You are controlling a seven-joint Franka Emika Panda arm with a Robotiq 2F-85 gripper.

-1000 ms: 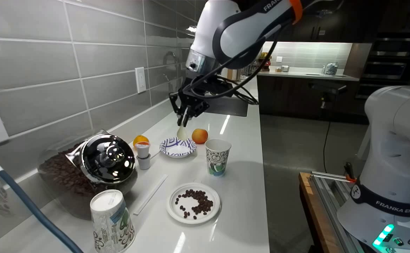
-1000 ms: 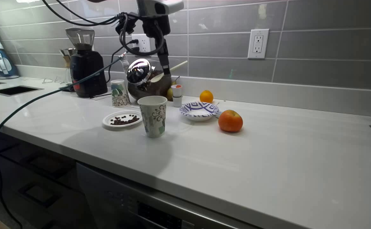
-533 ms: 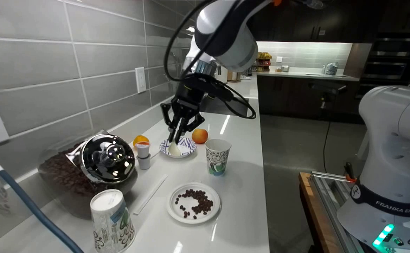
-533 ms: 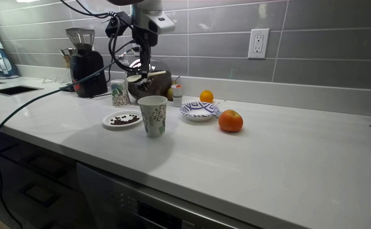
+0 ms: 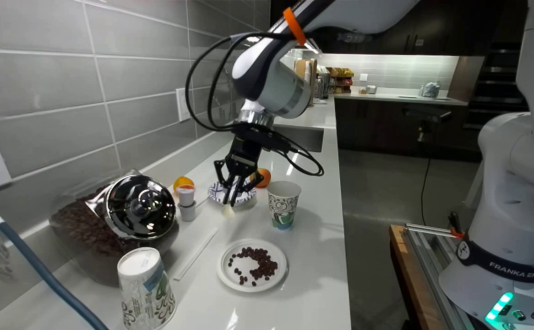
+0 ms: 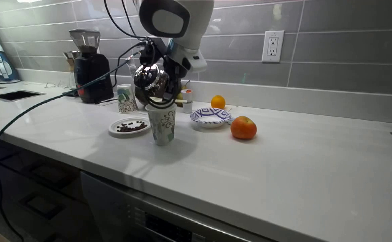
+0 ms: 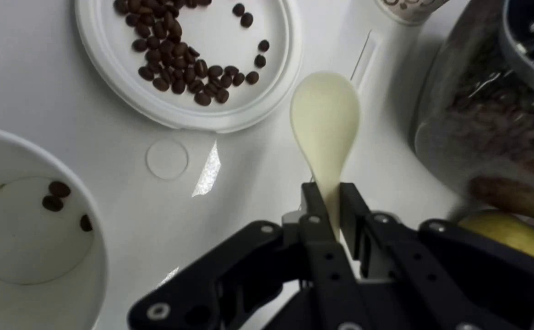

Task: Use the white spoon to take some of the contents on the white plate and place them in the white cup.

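Observation:
My gripper (image 5: pixel 229 201) is shut on the white spoon (image 5: pixel 228 211). In the wrist view the gripper (image 7: pixel 329 184) pinches the narrow handle, and the spoon's bowl (image 7: pixel 325 110) points ahead with nothing on it. The spoon hangs above the counter, between the patterned bowl and the white plate (image 5: pixel 245 263). Dark brown beans (image 5: pixel 264 266) lie on the plate in a curved heap; they show ahead-left in the wrist view (image 7: pixel 171 50). The upright white cup (image 5: pixel 283 208) stands beside the gripper; in the wrist view the cup (image 7: pixel 61 293) holds a few beans. Cables partly hide the gripper in an exterior view.
A blue-patterned bowl (image 5: pixel 216 197), an apple (image 6: pixel 243 127) and an orange (image 6: pixel 218 102) stand behind the spoon. A glass jar of beans (image 5: pixel 97 233), stacked pods (image 5: pixel 186 201), an upturned cup (image 5: pixel 145 288) and a white strip (image 5: pixel 197 253) lie along the wall side.
The gripper has come down with the spoon and moved from above the patterned bowl towards the white plate. The plate, beans and cup have not moved.

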